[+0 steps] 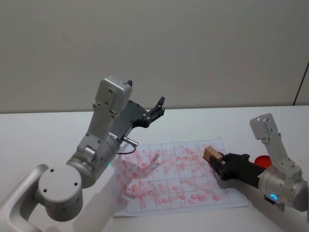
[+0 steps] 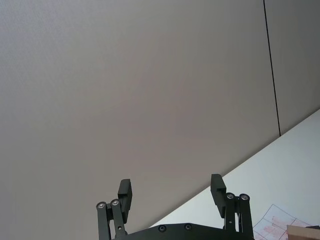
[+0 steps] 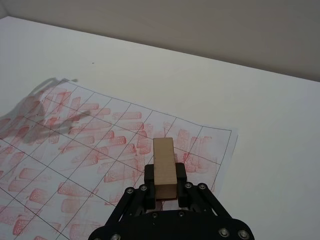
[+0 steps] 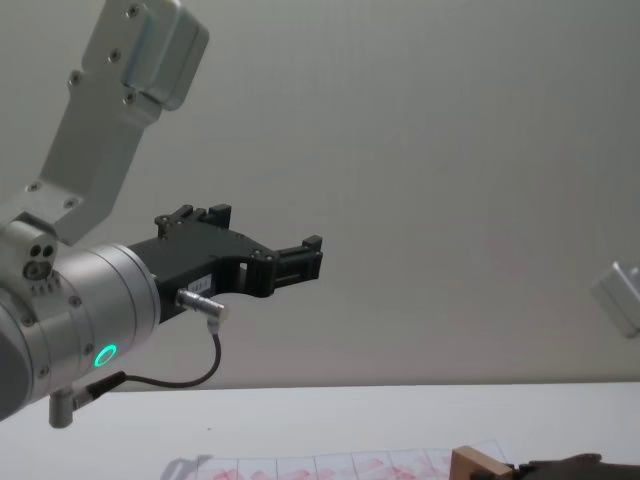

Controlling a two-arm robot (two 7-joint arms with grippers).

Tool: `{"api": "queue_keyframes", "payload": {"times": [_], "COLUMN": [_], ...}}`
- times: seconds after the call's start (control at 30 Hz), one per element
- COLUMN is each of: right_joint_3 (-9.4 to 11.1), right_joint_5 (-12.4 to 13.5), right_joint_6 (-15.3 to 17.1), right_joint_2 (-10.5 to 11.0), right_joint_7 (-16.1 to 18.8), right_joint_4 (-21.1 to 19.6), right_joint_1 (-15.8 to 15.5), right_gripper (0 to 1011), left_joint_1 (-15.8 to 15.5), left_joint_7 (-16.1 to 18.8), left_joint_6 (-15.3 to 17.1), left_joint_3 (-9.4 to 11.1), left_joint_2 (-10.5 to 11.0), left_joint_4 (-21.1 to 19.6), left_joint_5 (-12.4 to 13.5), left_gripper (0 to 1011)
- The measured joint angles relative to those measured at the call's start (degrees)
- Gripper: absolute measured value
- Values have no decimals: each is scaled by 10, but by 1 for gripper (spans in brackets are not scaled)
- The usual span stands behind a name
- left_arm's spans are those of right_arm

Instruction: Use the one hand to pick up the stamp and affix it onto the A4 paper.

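Observation:
The stamp [image 3: 165,167], a small light-brown wooden block, is held between the jaws of my right gripper [image 3: 165,186], which is shut on it. In the head view the stamp [image 1: 211,154] sits over the right edge of the A4 paper [image 1: 174,179], a white gridded sheet covered in red prints. The right gripper [image 1: 218,163] reaches in from the right, low over the sheet. The stamp's corner [image 4: 480,466] shows at the chest view's bottom edge. My left gripper [image 1: 157,109] is raised high above the table, open and empty, its fingers [image 2: 124,192] pointing at the wall.
A red round object [image 1: 262,161] lies on the white table [image 1: 203,123] right of the paper, partly behind the right arm. The left arm's silver wrist [image 4: 90,320] with a green ring light fills the chest view's left side. A grey wall stands behind.

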Motion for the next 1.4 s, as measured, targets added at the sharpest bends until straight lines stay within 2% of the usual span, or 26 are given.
{"api": "queue_keyframes", "payload": {"times": [0.37, 0.63, 1.0, 1.2, 1.4], "right_joint_3": [3, 16, 46, 59, 66], "right_joint_5": [-4, 5, 48, 76, 94], "right_joint_6": [-29, -51, -49, -35, -21], "right_joint_2": [4, 18, 56, 73, 86], "right_joint_7": [-7, -22, -80, -110, -121], "right_joint_4": [-21, -72, -159, -184, -192], "right_joint_1": [2, -4, -53, -82, -107], "right_gripper": [216, 216, 217, 216, 216], "left_joint_1": [0, 0, 0, 0, 0], "left_joint_7": [0, 0, 0, 0, 0], "left_joint_6": [0, 0, 0, 0, 0], "left_joint_3": [0, 0, 0, 0, 0], "left_joint_2": [0, 0, 0, 0, 0], "left_joint_4": [0, 0, 0, 0, 0], "left_joint_5": [0, 0, 0, 0, 0], "left_gripper": [1001, 1001, 1001, 1001, 1001]}}
